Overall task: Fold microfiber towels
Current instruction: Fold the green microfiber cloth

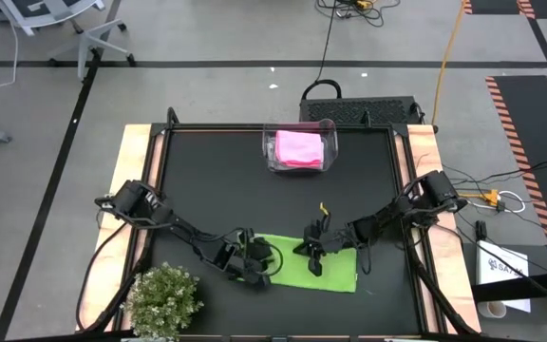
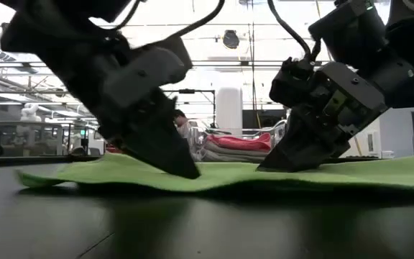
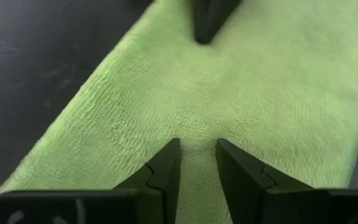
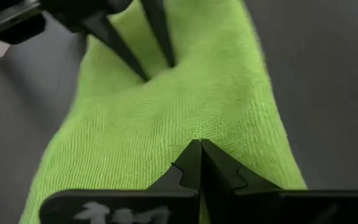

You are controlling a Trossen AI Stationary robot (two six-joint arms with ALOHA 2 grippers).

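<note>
A lime green microfiber towel (image 1: 335, 271) lies spread flat near the table's front edge, at the middle. My left gripper (image 1: 266, 268) stands over the towel's left end, open, with both fingertips down on the cloth (image 3: 197, 146). My right gripper (image 1: 313, 266) is shut, its tip on the towel's middle (image 4: 199, 144). In the low view both grippers slant down onto the green towel (image 2: 322, 176): the left (image 2: 189, 173), the right (image 2: 268, 167). A pink towel (image 1: 299, 149) lies folded in the clear bin (image 1: 272, 152) at the far edge. My left gripper rests its two spread fingertips (image 3: 169, 152) on the towel's top face near the left end (image 3: 197, 118), slanting down from the table's left. Cloth shows in the gap between them, flat on the table. My right gripper presses its shut fingertips (image 4: 194, 155) on the towel's top face about its middle (image 4: 199, 121), slanting down from the table's right. The towel lies flat under them.
A small bushy plant (image 1: 164, 299) stands at the near left corner, close to my left arm. The clear bin sits at the far edge, middle. The black tabletop (image 1: 216, 190) lies bare between the bin and the green towel.
</note>
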